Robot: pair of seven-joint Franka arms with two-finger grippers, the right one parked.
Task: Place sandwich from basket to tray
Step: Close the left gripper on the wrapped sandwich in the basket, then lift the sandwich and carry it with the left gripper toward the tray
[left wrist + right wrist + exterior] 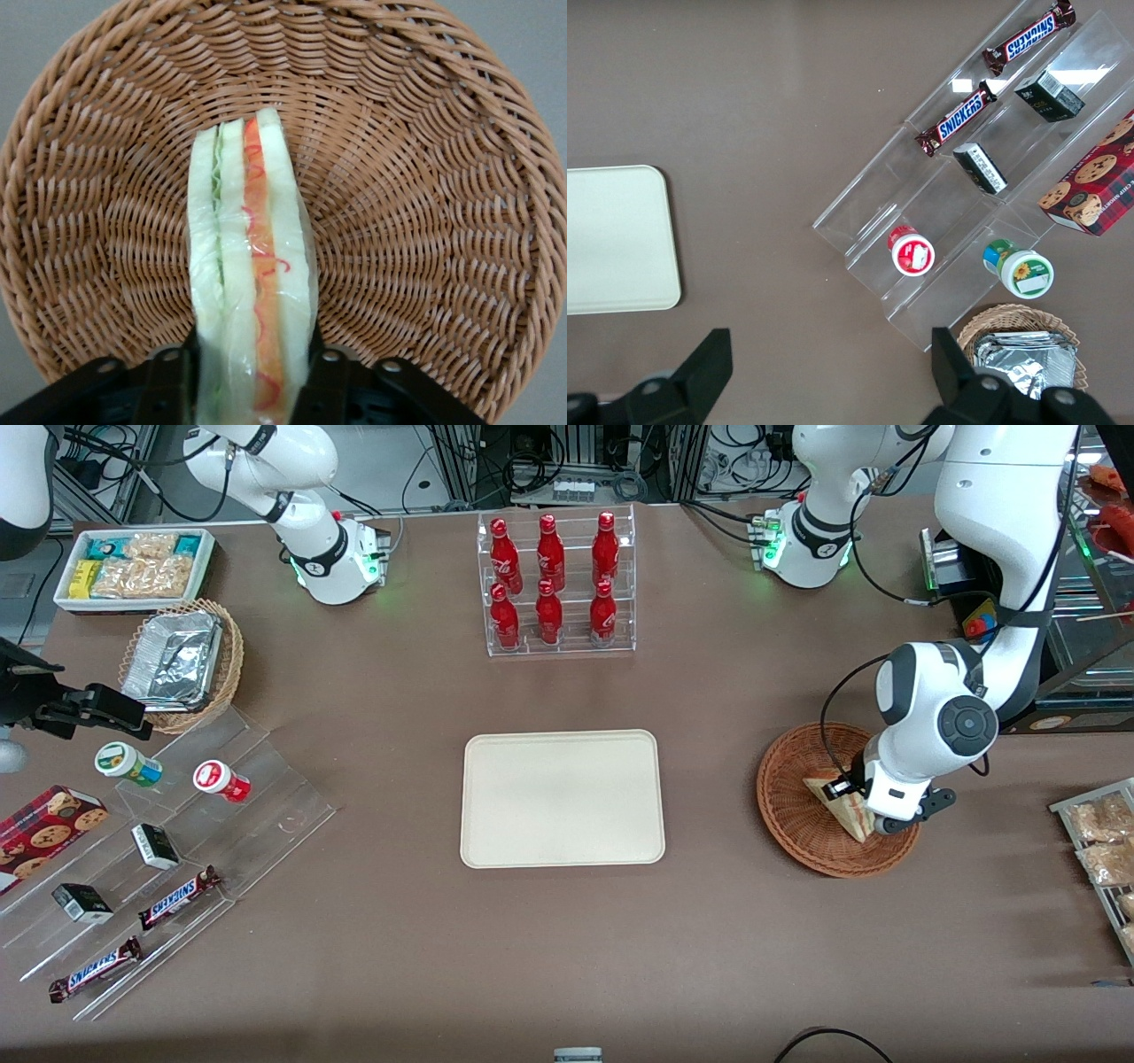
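Now the fingers pinch the sandwich across its bread faces, low in the basket. Gripper sits at the wedge's wide end; long axis points away. Tray lies mid-tabletop, toward the parked arm's end.

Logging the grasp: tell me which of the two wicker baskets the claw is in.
The reddish-brown round wicker basket with the wrapped triangular sandwich, gripped by the claw; the tan basket holds foil.

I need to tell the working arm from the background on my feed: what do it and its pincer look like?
The working arm is glossy white with rounded segments, dark grey joint bands and a round grey cap. A black cable loops along it. Its pincer, over the basket, has black fingers.
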